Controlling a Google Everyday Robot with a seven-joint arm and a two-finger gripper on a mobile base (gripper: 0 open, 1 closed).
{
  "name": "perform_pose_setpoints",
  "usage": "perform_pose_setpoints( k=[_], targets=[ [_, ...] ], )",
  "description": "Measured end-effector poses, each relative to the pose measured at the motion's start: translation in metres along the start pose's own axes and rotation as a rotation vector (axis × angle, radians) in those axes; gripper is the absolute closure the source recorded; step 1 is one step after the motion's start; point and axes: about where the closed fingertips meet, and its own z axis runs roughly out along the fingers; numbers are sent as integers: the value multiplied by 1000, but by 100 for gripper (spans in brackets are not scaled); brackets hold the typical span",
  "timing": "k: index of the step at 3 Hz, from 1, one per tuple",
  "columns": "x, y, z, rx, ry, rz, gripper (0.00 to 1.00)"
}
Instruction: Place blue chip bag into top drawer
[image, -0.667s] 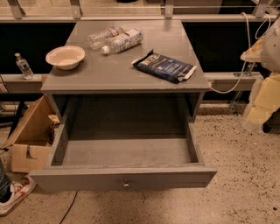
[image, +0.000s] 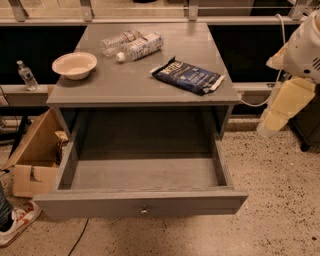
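Note:
The blue chip bag (image: 188, 76) lies flat on the right part of the grey table top (image: 125, 85), dark navy with white lettering. The top drawer (image: 142, 202) is pulled fully out below the table top, and its inside shows nothing in it. Its small round knob (image: 144, 211) sits at the centre of the front panel. My gripper (image: 274, 116), pale yellow under a white arm, hangs at the right edge of the view. It is to the right of the table, apart from the bag, and holds nothing.
Two clear water bottles (image: 132, 46) lie at the back of the table top. A pale bowl (image: 74, 64) sits at its left. A small bottle (image: 26, 75) stands on a ledge at far left. An open cardboard box (image: 34, 155) and a shoe (image: 17, 225) are on the floor at left.
The arm and gripper at the right have shifted slightly left. The bag, bottles, bowl and drawer have not moved.

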Motion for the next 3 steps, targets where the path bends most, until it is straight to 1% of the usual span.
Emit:
perform_pose_setpoints(
  k=[1,2,3],
  targets=[
    [-3,-3,2,1,-10,7,0],
    [-11,-12,10,3,-45,30,0],
    [-35,-42,27,17,-123,96,0]
  ],
)
